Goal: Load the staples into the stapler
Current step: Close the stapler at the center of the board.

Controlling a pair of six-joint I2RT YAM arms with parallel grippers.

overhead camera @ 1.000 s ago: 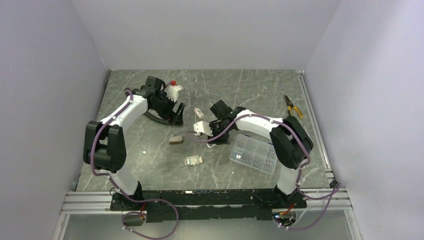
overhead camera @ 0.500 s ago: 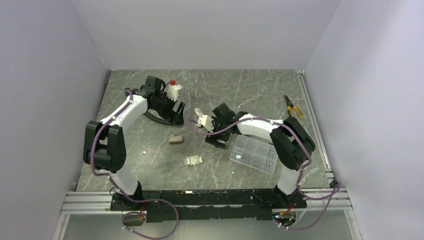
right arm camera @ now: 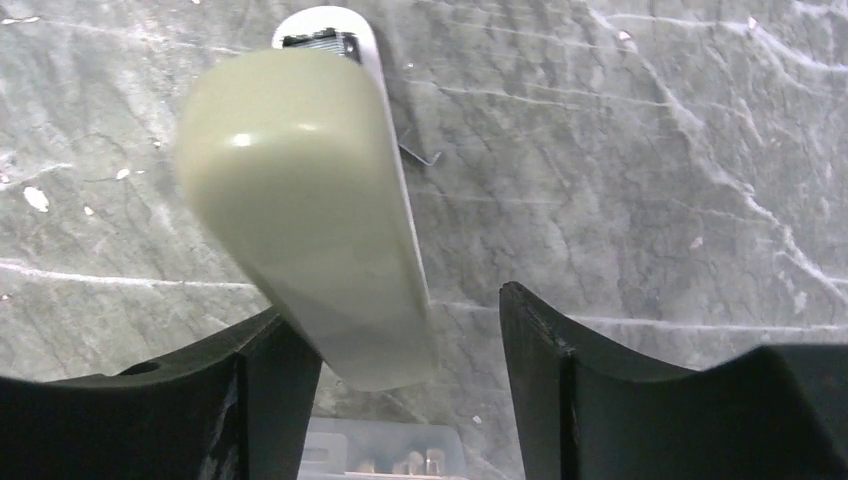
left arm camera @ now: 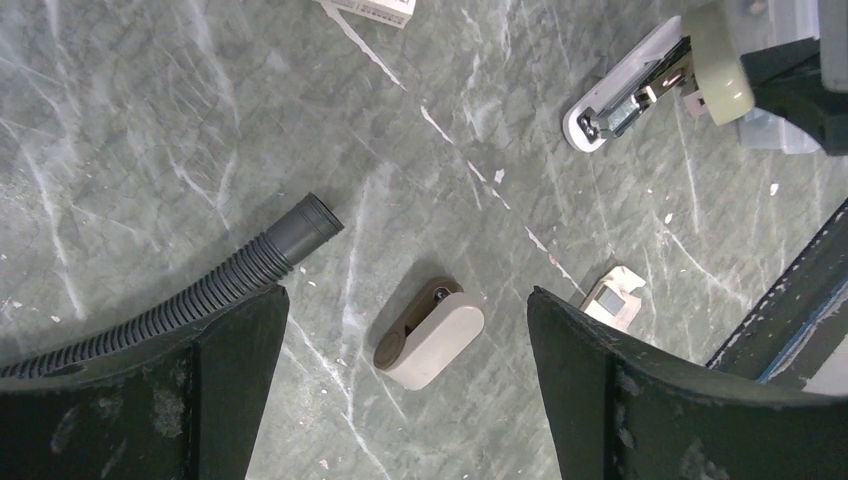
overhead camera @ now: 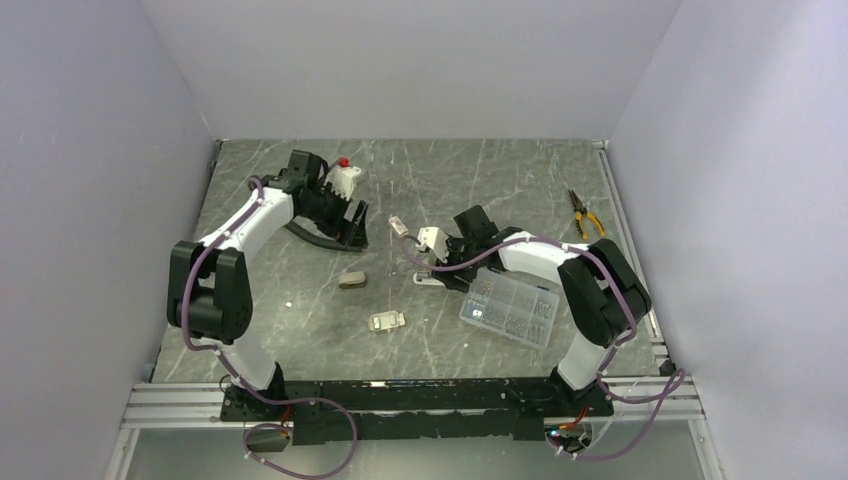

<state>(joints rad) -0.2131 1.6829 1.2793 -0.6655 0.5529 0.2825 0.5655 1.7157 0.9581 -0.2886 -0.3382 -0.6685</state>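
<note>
The stapler (overhead camera: 431,277) lies open on the table: a silver-white base with its channel (left arm camera: 620,95) and an olive-grey top arm (right arm camera: 310,200) raised above it. My right gripper (overhead camera: 443,266) is open around that top arm. The arm rests against the left finger (right arm camera: 270,390), with a wide gap to the right finger (right arm camera: 570,380). My left gripper (overhead camera: 352,232) is open and empty, hovering above a small beige and brown piece (left arm camera: 430,340). A small white box (left arm camera: 612,298) lies near it, also in the top view (overhead camera: 388,321). Another white box (overhead camera: 398,222) lies further back.
A clear compartment box of metal bits (overhead camera: 508,305) sits right of the stapler, its edge just below my right fingers (right arm camera: 380,450). A black corrugated hose (left arm camera: 200,290) lies by my left finger. Yellow-handled pliers (overhead camera: 583,212) lie at the far right.
My right gripper has swung to the right, towards the compartment box. The left arm has hardly moved.
</note>
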